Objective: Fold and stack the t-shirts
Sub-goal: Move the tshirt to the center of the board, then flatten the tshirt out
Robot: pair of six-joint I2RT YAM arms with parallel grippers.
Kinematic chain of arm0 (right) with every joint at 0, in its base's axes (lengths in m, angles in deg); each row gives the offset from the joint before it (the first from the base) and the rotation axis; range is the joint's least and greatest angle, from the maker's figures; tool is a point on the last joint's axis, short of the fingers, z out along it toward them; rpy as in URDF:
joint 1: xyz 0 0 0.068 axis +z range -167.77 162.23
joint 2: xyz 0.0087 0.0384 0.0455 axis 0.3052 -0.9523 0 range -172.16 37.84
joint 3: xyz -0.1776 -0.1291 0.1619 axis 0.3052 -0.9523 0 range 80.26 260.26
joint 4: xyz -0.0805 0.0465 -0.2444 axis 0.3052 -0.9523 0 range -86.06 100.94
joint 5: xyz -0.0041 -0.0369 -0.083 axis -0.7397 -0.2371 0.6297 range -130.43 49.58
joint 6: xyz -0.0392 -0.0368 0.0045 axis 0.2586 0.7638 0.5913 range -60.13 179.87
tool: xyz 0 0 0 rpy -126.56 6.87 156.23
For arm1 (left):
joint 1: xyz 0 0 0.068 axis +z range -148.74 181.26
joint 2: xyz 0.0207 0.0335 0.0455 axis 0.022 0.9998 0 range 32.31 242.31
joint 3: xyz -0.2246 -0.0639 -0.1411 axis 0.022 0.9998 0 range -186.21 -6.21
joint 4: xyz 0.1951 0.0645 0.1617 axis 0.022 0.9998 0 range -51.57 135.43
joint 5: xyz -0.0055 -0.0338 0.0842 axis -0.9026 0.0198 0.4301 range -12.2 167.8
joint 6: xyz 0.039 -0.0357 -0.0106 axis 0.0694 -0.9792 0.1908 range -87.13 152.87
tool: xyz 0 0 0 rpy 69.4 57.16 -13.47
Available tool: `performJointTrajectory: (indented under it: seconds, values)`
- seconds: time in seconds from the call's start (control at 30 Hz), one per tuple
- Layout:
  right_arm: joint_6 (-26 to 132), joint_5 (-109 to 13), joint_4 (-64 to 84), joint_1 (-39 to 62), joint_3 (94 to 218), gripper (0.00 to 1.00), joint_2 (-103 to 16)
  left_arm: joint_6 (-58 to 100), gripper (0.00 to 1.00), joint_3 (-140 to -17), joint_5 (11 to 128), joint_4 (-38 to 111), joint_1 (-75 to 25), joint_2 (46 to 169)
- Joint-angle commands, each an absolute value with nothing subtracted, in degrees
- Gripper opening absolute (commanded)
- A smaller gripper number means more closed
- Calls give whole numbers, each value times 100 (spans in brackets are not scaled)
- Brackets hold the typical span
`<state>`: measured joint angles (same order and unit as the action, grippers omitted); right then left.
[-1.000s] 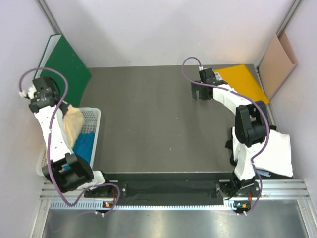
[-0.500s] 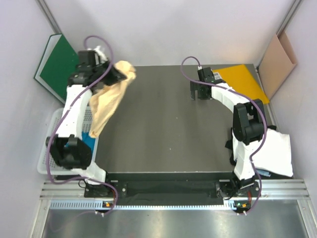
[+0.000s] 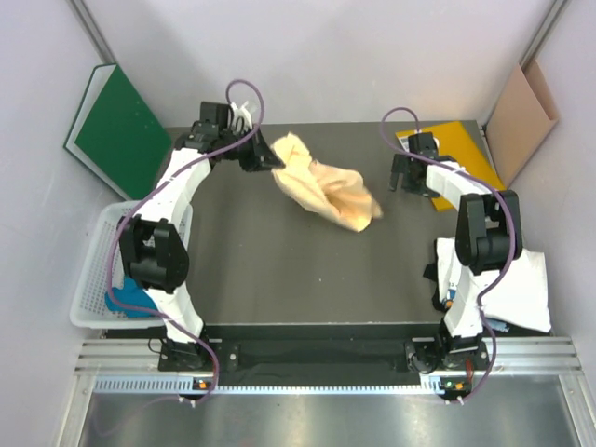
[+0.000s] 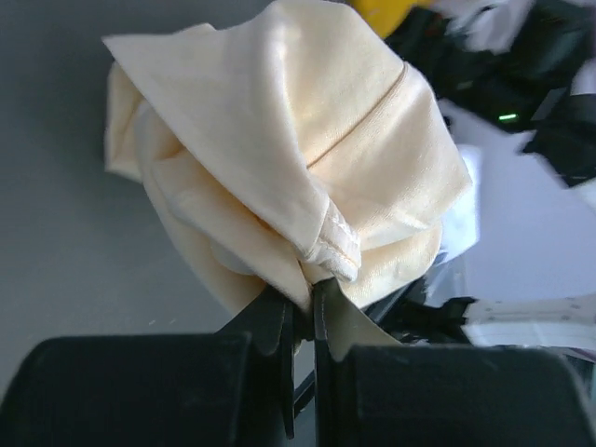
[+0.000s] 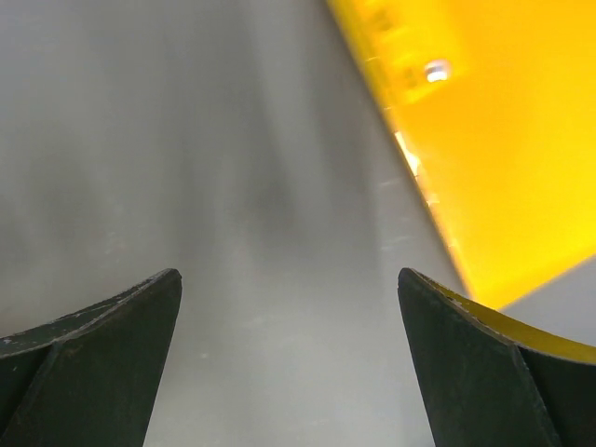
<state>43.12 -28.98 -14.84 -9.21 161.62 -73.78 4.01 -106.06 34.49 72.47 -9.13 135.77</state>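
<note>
Swung from the basket (image 3: 93, 296) across the table (image 3: 279, 279) within a second, the left gripper (image 3: 269, 160) carries the peach t-shirt (image 3: 328, 191) crumpled over the far middle, jaws clamped on a bunched hem. Nearest, a teal t-shirt (image 3: 136, 300) sits in the basket and a white t-shirt (image 3: 520, 284) lies by the right arm's base. Farther back, the right gripper (image 3: 408, 182) hangs, jaws wide apart, beside the yellow folder (image 3: 463, 149). Spreading the shirt flat likely needs that free gripper on an opposite edge.
</note>
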Motion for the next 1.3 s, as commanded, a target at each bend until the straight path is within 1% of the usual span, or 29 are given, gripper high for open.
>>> performJointTrajectory:
  seconds: [0.0, 0.07, 0.17, 0.2, 0.23, 0.27, 0.33, 0.43, 0.47, 0.5, 0.53, 0.57, 0.6, 0.63, 0.7, 0.8, 0.87, 0.93, 1.03, 1.13, 1.23, 1.27]
  values:
    - [4361, -2988, -1218, -968, 16138, 100, -6790, 1475, 0, -10060, 4167, 8613, -859, 13813]
    - [4370, -3084, -1200, -968, 16121, 100, -6729, 1852, 0, -10200, 4036, 8861, -884, 13830]
    - [4344, -3277, -1174, -968, 16094, 100, -6649, 2468, 0, -10551, 4202, 9650, -1051, 14058]
    - [4335, -3347, -1148, -968, 16094, 100, -6649, 2618, 0, -10631, 4472, 10262, -1087, 14155]
    - [4335, -3400, -1147, -942, 16120, 100, -6632, 2602, 0, -10623, 4692, 10346, -1148, 14208]
    - [4335, -3558, -1139, -924, 16147, 100, -6632, 2253, 0, -10301, 5112, 10338, -1175, 14147]
    - [4343, -3804, -1104, -828, 16225, 100, -6649, 1944, 0, -9975, 6044, 10837, -1175, 14138]
    - [4545, -4418, -1191, -504, 16462, 100, -6798, 1512, 0, -9317, 6768, 11225, -1175, 14059]
    - [4615, -4507, -1270, -381, 16568, 100, -6868, 1320, 10, -9131, 6873, 11243, -1175, 14015]
    - [4781, -4587, -1375, -258, 16673, 100, -6956, 1249, 27, -8972, 7057, 11252, -1175, 13911]
    - [4879, -4648, -1637, 22, 16935, 100, -7139, 1161, 58, -8736, 7163, 11287, -1175, 13849]
    - [4984, -4684, -1735, 147, 17034, 100, -7228, 1004, 81, -8646, 7251, 11305, -1175, 13778]
    - [5029, -4762, -1815, 366, 17191, 100, -7351, 950, 96, -8550, 7418, 11322, -1175, 13595]
    - [5073, -4885, -1894, 446, 17228, 100, -7387, 845, 99, -8531, 7498, 11314, -1184, 13497]
    - [5117, -5017, -1912, 657, 17245, 100, -7440, 774, 99, -8540, 7577, 11244, -1184, 13095]
    - [5100, -5229, -2017, 754, 17254, 96, -7545, 782, 99, -8654, 7455, 10840, -1193, 12585]
    - [5117, -5387, -2166, 763, 17245, 91, -7607, 852, 99, -8768, 7262, 10523, -1193, 12460]
    - [5126, -5553, -2184, 763, 17149, 89, -7642, 948, 99, -9014, 7121, 10426, -1193, 12459]
    - [5152, -5721, -2176, 772, 17061, 89, -7660, 1176, 99, -9243, 6831, 10321, -1193, 12696]
    - [5152, -5791, -2333, 790, 17218, 89, -7931, 1256, 99, -9410, 6690, 10452, -1193, 13231]
    - [5161, -5757, -2571, 833, 17491, 86, -8283, 1266, 99, -9507, 6935, 10531, -1219, 13715]
    - [5152, -5748, -2606, 825, 17544, 85, -8371, 1274, 96, -9507, 7005, 10514, -1228, 13881]
